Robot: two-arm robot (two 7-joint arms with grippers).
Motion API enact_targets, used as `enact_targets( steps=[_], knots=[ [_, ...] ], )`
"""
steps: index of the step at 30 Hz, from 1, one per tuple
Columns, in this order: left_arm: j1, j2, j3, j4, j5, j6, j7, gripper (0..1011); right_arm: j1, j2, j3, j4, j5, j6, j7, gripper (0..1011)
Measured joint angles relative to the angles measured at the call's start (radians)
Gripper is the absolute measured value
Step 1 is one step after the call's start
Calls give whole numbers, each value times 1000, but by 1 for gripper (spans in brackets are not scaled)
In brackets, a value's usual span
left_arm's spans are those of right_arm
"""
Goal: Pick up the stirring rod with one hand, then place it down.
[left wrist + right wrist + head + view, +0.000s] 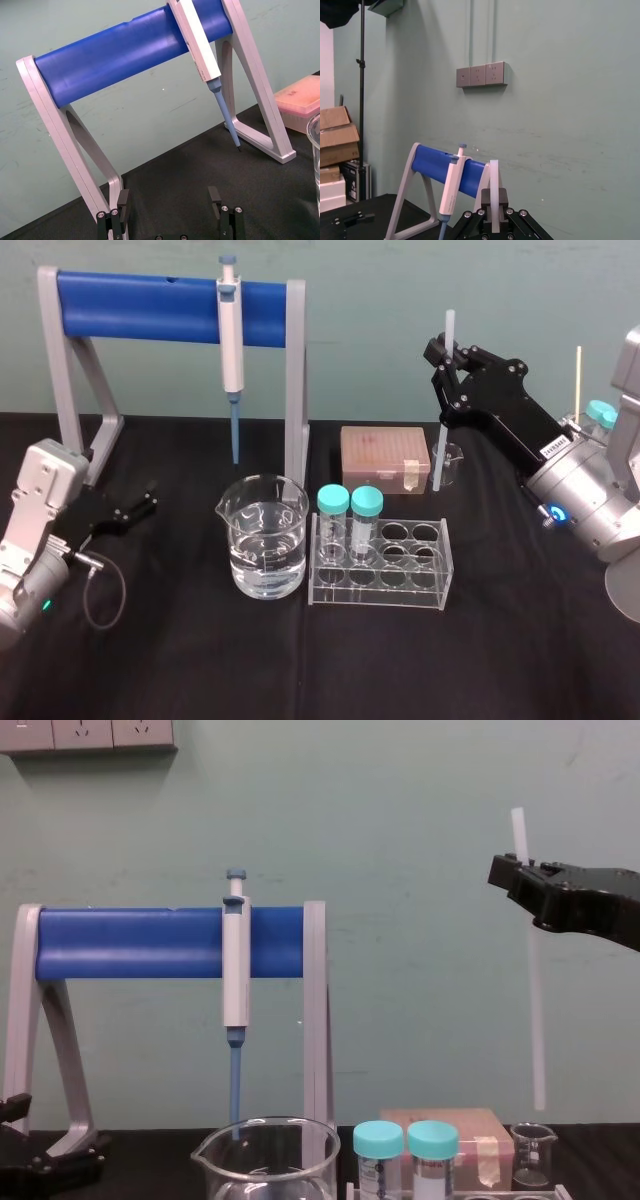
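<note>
The stirring rod (440,445) is a thin white stick held upright in the air at the back right. My right gripper (447,360) is shut on its upper part, and a short end sticks out above the jaws. In the chest view the stirring rod (535,1020) hangs from the right gripper (520,870), its lower tip just above a small glass beaker (531,1140). The right wrist view has the stirring rod (493,180) pinched between the fingers. My left gripper (145,502) rests open and empty at the left of the table; its fingers (123,200) stand well apart.
A blue-barred stand (150,305) at the back holds a white-and-blue pipette (231,340). A large beaker of water (263,535) and a clear tube rack (380,560) with two teal-capped tubes stand mid-table. A pink box (385,453) sits beside the small beaker (452,462).
</note>
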Motion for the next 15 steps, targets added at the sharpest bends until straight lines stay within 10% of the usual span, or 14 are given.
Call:
enact_targets(
  steps=[15],
  knots=[
    [0, 0, 0, 0, 0, 0, 0, 1000, -7, 1, -3, -3, 4, 3, -1, 72]
  ],
)
